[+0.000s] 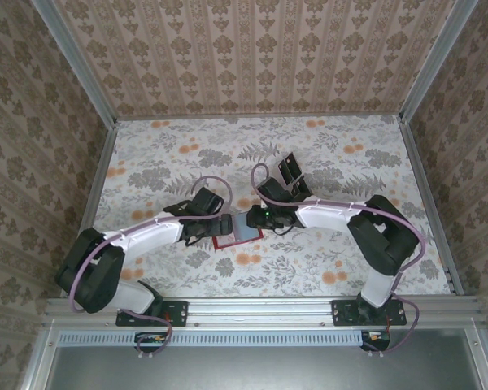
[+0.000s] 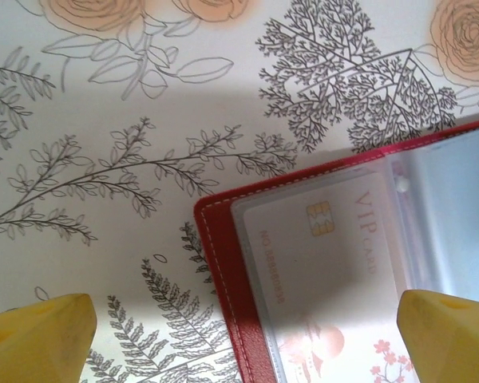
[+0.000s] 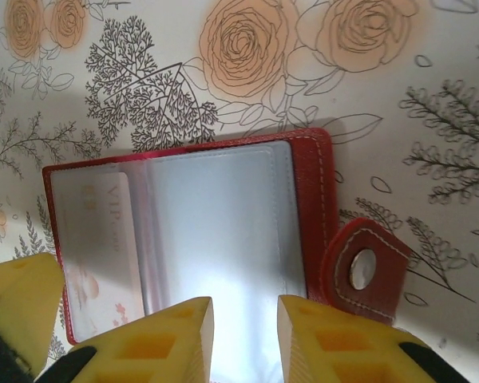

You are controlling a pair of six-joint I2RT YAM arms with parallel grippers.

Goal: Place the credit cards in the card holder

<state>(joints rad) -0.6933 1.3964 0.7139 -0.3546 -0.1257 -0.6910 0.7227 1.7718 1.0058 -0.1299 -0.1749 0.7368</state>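
Two arms meet mid-table here, both noses down over the card holder [image 3: 307,183], which lies opened flat on the flowery table [image 1: 350,260] roughly between the two bases. It's red with white stitching and clear plastic pockets inside. One credit card [image 2: 319,263] is already sitting in a pocket: pale, with a gold chip, "VIP card" lettering and a small pink blossom picture at one end. The clear sleeve [image 3: 215,223] next to it looks glossy and pale with glare on it, and I honestly can't tell if anything is in there. The snap tab [image 3: 362,270] sticks out on the holder's far side from the card, metal stud facing up. The left gripper [image 2: 243,335] has its yellow fingers spread wide apart, one over bare table and the other over the holder's plastic pages, with nothing between them. The right gripper [image 3: 243,339] is down at the near edge of the glossy sleeve with its fingers nearly together, just a slim gap. Whether it's pinching the plastic edge or a card, I can't tell. A see-through tray [image 1: 291,173] with dark rectangles sits farther back on the table, apart from the holder.
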